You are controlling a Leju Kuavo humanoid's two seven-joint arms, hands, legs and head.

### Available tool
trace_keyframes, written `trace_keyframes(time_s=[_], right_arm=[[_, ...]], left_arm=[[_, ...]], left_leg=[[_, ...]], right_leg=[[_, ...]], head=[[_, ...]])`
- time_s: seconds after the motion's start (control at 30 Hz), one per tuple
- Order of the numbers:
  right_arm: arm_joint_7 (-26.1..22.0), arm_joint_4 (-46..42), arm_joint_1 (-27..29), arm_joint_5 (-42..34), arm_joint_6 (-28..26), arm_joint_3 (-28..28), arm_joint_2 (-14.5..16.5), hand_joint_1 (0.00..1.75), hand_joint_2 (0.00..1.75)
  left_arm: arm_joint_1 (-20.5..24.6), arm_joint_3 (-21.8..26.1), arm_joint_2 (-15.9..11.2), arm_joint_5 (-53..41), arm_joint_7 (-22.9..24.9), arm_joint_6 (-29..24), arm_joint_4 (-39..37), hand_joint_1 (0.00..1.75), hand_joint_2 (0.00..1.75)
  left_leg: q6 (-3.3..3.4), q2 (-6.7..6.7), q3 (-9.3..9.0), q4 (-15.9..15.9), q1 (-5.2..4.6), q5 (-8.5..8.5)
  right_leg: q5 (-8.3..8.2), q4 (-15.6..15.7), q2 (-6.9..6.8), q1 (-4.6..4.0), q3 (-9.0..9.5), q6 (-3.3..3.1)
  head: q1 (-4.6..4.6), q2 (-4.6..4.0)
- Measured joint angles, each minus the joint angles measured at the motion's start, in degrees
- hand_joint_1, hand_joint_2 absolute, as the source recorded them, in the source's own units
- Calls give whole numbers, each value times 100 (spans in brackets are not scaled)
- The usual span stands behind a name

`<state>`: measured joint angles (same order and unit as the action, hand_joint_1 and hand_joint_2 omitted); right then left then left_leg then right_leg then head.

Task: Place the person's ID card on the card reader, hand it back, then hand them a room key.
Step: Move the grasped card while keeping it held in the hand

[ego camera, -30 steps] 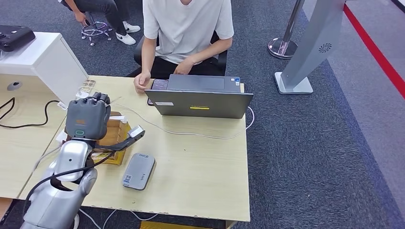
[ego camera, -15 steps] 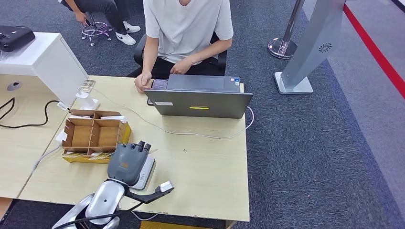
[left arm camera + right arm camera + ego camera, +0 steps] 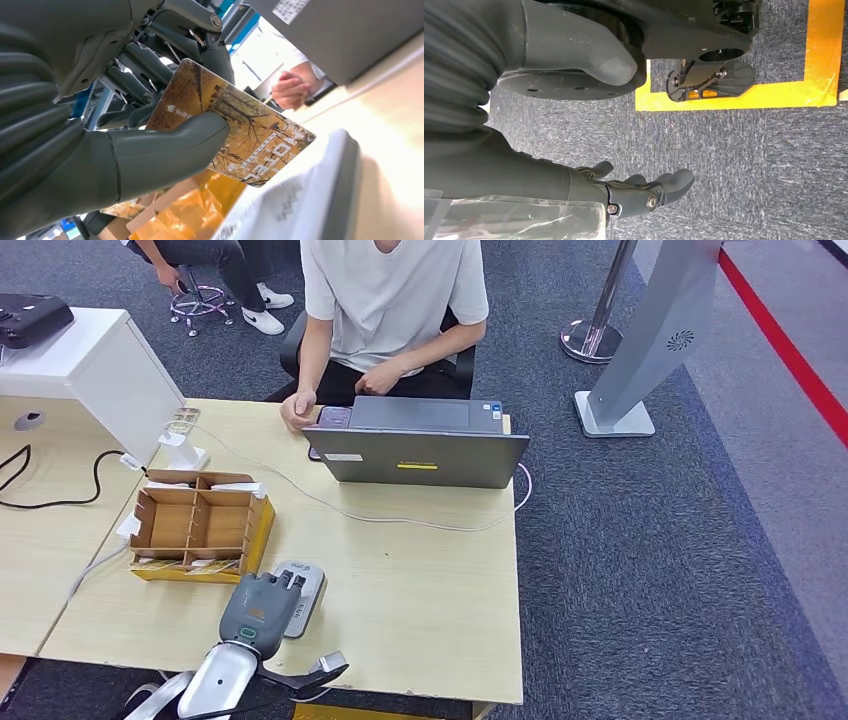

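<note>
Low in the frame, the left hand (image 3: 262, 607) pinches a card (image 3: 235, 131) over the reader (image 3: 303, 585), ready for scanning; the right hand (image 3: 644, 192) hangs empty, fingers apart.

Card (image 3: 235, 135) in left hand (image 3: 115, 120): white letters and small white logo on tree picture, too tilted to read. Card reader (image 3: 296, 592): tiny blue sticker, not readable. Laptop (image 3: 420, 455): yellow label and white sticker, too small to read. Grey stand (image 3: 668, 335): round swirl logo.
</note>
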<state>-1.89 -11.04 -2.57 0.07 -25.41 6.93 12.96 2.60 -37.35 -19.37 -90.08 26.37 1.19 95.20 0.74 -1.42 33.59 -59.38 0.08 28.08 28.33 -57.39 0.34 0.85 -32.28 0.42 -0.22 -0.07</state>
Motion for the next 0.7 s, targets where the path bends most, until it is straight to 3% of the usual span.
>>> trace_keyframes(time_s=[0.33, 0.5, 0.7], right_arm=[[-37, 0, 6, 49, -9, -158, 18, 0, 175], [-92, 0, 9, 64, -68, -265, 33, 0, 175], [-40, 0, 3, 318, -66, -274, 63, 0, 175]], left_arm=[[-138, 107, 57, -7, -702, 22, -4, 175, 175], [51, 281, 221, -2, -793, -556, 146, 175, 175], [782, 544, 339, 10, -723, -1495, 638, 175, 175]], left_leg=[[-1, -7, -3, 0, 0, -1], [-3, -8, -4, -1, 1, -5], [-5, -7, -4, -2, 0, -7]], right_leg=[[0, 0, -7, 0, 3, 0], [-3, 0, -8, 0, 3, -1], [-8, -3, -7, -1, 5, -7]], head=[[-1, 0], [-1, 0], [-3, 0]])
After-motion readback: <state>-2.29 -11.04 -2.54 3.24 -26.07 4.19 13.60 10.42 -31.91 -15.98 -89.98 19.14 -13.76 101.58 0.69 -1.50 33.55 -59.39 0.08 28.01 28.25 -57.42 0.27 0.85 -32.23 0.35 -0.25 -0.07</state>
